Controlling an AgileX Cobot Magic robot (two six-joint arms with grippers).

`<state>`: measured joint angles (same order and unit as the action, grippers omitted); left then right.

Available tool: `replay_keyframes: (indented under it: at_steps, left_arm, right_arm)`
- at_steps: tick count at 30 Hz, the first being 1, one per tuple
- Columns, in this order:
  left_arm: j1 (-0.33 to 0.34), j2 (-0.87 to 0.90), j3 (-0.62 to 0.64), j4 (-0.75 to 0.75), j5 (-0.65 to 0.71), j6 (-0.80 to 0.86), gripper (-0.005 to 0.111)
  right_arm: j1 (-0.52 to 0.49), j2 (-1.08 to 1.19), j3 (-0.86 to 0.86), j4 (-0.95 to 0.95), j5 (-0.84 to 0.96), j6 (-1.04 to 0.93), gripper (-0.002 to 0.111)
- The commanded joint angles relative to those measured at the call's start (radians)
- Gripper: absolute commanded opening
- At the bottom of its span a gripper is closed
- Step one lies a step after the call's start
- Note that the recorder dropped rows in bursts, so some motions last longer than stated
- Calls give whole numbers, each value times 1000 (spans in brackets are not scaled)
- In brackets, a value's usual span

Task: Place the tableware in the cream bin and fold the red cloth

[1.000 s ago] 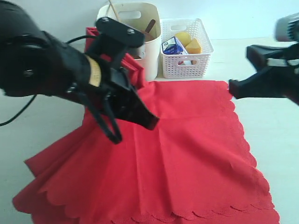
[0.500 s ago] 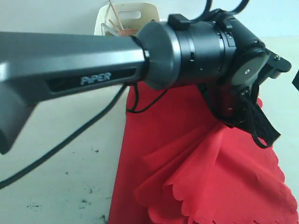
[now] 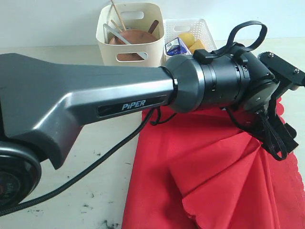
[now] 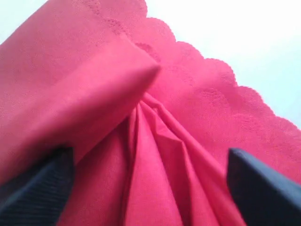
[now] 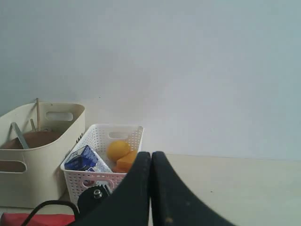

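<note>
Found tableware (image 3: 133,38) in cream bin (image 3: 155,47), red cloth (image 3: 200,191) only part-folded under left tool (image 4: 148,160) spread apart, right tool (image 5: 151,157) pinched together.

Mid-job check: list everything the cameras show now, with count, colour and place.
Tall cream plastic bin: one, cream, far end of table.
Round brown wooden plate: one, brown, in bin.
Silver table knife: one, silver, in bin.
Thin wooden chopsticks: count unclear, pale, in bin.
Dark wooden spoon: one, dark, in bin.
White lattice basket: one, white, beside bin.
Blue-white milk carton, yellow lemon, orange cheese wedge: one each, in basket.
Red scalloped cloth: one, red, bunched on table.
Left gripper: black, open over cloth.
Right gripper: black, shut.
</note>
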<state>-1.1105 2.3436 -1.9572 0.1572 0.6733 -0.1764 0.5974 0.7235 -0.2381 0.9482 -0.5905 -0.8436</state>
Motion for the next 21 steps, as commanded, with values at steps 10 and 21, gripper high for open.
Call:
replay_keyframes:
  at_steps: [10,21]
  left_arm:
    - [41,-120,-8,59,229,103,52]
    - [153,-308,287,71,225,90,1]
  right_arm:
    - [-6,-6,3,44,-9,-76,0]
    - [-6,170,-39,35,44,-98,0]
